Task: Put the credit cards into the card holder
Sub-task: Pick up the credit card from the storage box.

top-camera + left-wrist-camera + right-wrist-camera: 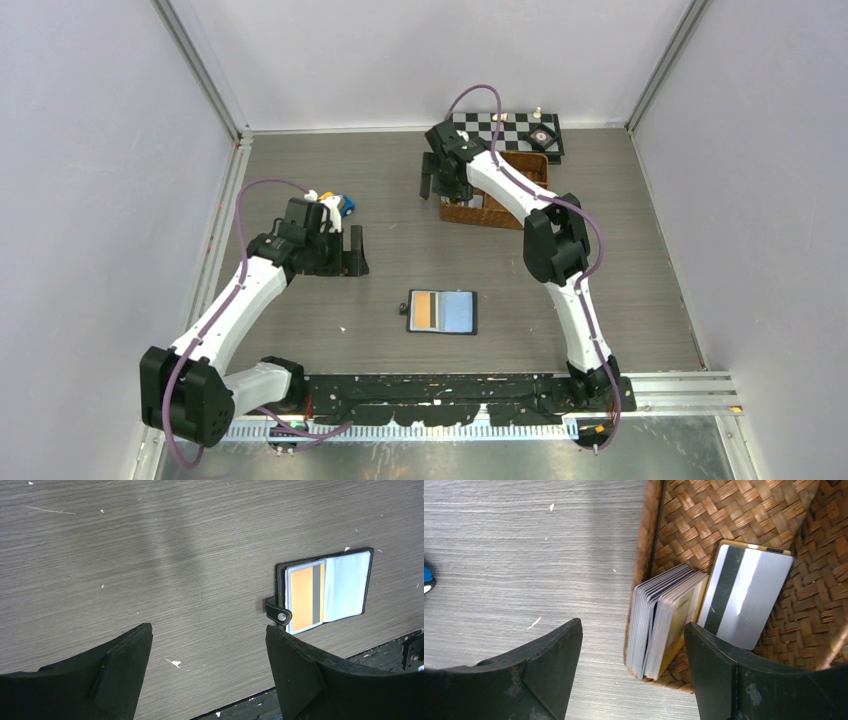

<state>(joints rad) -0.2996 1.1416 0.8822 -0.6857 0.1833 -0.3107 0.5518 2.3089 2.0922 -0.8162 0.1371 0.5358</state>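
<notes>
Arms point(500, 185) outstretched; right gripper point(632, 626) spread over credit cards point(664, 625).

In the top view the right arm point(545, 240) is covering part of the wicker basket point(475, 213), partly hiding the credit cards point(664, 620) inside. Closer up, a gold-edged card point(754, 546) is lying mostly buried under the silver card point(744, 597) — the basket is running off-frame. Small colourful items point(335, 203) beside the left arm point(240, 290) are showing too small to identify.
</notes>
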